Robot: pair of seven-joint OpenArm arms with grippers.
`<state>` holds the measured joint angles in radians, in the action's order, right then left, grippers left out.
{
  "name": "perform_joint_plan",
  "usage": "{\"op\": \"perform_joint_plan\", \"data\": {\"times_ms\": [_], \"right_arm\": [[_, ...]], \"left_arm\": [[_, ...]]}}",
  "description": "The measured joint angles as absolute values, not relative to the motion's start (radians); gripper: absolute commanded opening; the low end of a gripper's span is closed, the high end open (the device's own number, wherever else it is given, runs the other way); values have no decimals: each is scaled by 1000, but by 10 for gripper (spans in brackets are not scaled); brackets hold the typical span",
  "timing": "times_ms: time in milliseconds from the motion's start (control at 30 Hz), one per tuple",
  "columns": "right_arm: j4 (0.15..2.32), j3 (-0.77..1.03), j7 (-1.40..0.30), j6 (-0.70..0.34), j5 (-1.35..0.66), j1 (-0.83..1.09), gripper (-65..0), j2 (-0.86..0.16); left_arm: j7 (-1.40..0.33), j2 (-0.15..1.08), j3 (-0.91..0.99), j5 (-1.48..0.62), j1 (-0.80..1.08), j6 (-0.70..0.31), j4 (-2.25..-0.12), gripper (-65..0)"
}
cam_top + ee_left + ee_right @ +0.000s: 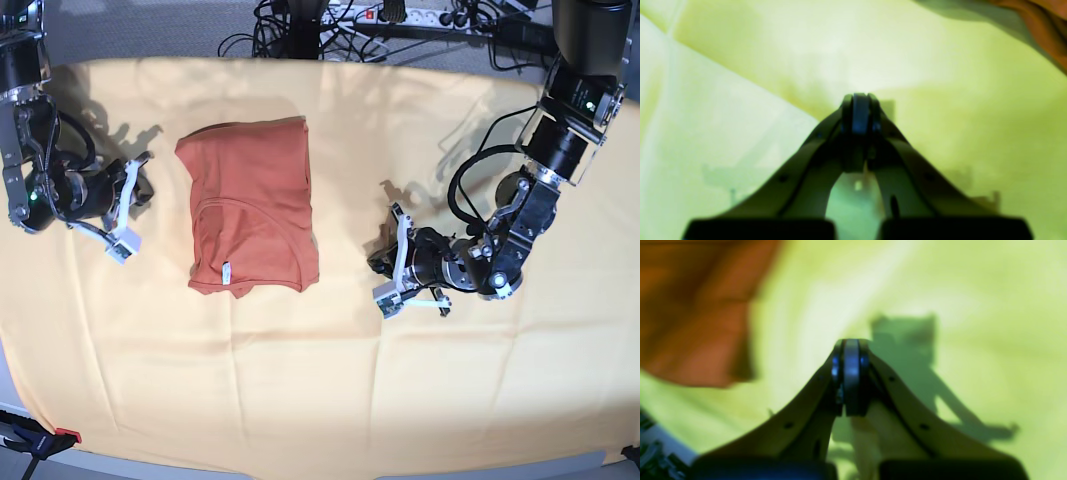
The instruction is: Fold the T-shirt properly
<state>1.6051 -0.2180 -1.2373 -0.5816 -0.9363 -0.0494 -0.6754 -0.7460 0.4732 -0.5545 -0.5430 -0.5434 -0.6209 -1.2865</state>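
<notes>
My right gripper (pixel 850 346) reaches up from six o'clock to the middle of the view, my two black straight fingers (pixel 800 420) meeting at their dark tips with no gap showing between them and nothing pinched there. Under me spreads the pale yellow cloth (pixel 973 306), softly creased and out of focus. My own shadow (pixel 907 340) falls on it toward two o'clock, stretching down to four o'clock. The rust-orange T-shirt (pixel 696 313) fills the ten o'clock corner, blurred, its edge apart from my tips. At eight o'clock, by the frame edge, sits some dark hardware (pixel 653 456) I cannot make out.
</notes>
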Motion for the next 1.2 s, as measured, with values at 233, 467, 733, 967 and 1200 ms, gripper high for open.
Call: {"op": "perform_joint_plan", "data": {"times_ms": [233,467,733,967,1200], "right_arm": [[1604,-215,-1295,-685,-1185,23,-650,-662],[1604,-226,-1370,-697,-1328,54,-650,-625],[1600,-115,-1393,-696,-1229,-2,-650,-622],[1599,224,-1393,-696,-1319,-48,-650,-622],[1598,477,-1400,-697,-1459,-46,-650,-648]], "left_arm": [[-841,477,-375,-804,-544,-692,-1287,-650],[-923,479,-300,-860,-544,-692,-1287,-650],[-948,480,-300,-857,-541,-692,-1287,-650],[-970,479,-301,-860,-541,-693,-1287,-650],[-1068,479,-301,-947,-541,-693,-1287,-650]]}}
